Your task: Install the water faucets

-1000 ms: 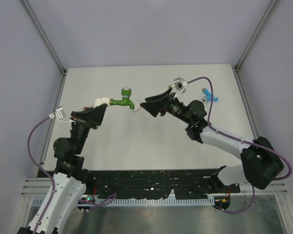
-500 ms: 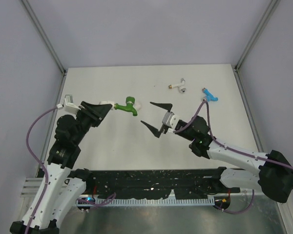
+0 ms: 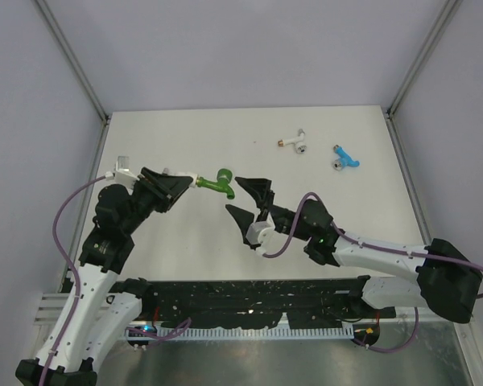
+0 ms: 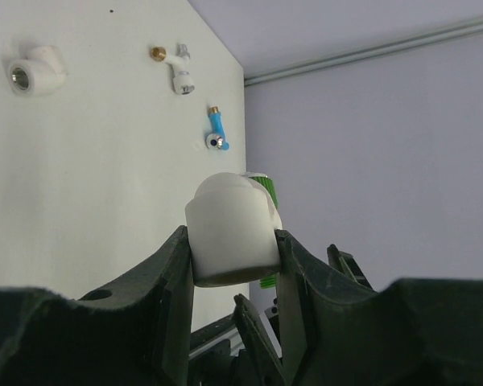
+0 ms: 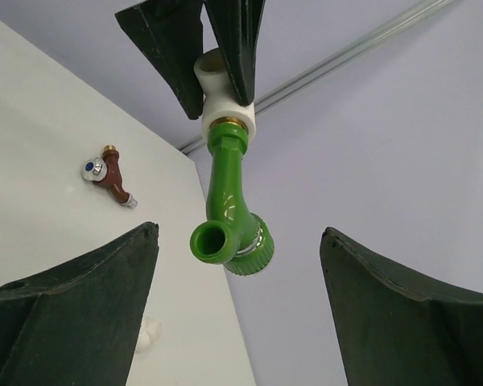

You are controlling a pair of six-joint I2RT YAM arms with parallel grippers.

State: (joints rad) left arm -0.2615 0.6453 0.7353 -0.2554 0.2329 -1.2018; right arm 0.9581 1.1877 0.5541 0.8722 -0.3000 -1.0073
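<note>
Bright even light, soft shadows, sharp

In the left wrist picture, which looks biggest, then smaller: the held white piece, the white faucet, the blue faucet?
Biggest: the white plastic pipe fitting in the left end effector, though it sits nearest the camera.
Then the white T-shaped plastic faucet, then the blue T-shaped plastic faucet.

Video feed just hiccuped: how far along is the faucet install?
Green faucet looks threaded into the white fitting clamped in the left jaws; right jaws stand open facing it, perhaps to tighten. White faucet, blue faucet and brown faucet lie loose on the table, uninstalled.
</note>
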